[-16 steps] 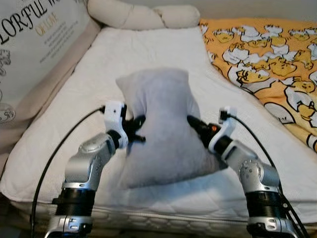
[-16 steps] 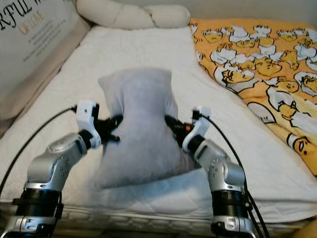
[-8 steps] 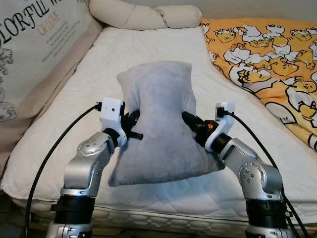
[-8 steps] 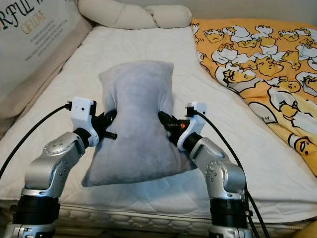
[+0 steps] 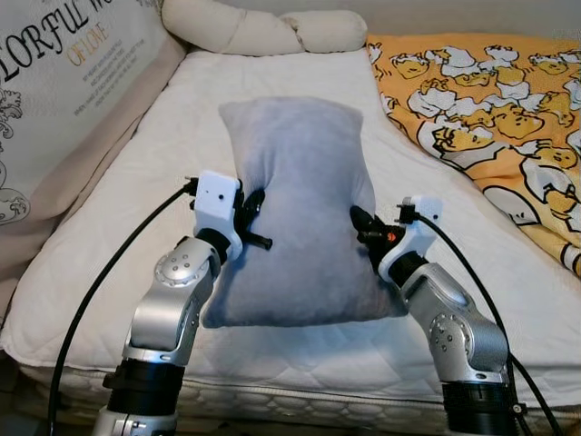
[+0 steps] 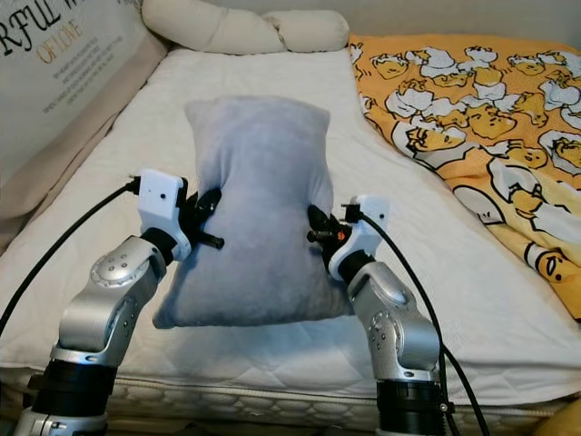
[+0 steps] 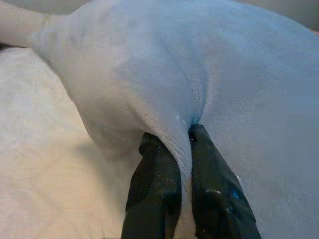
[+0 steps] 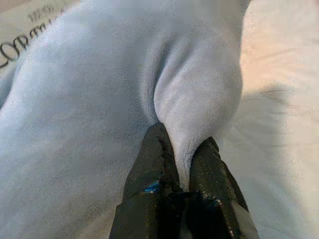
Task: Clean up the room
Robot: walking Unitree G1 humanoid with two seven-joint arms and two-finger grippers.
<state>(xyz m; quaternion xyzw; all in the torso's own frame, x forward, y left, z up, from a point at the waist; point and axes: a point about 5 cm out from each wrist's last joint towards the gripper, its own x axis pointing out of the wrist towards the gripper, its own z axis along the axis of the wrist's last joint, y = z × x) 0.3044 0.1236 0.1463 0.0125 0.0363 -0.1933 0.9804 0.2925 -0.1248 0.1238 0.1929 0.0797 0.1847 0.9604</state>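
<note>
Grey pillow (image 5: 295, 209) held over the bed (image 5: 136, 191).
Left gripper (image 7: 179, 130) and right gripper (image 8: 183, 142) fingers each clamp a fold of its opposite sides.

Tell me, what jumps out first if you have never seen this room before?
A plump grey pillow is held up above the white mattress, pinched on both sides: the left end effector and the right end effector each clamp a fold of its fabric. To the robot's right, a bright orange blanket printed with cartoon figures covers that side of the bed.
</note>
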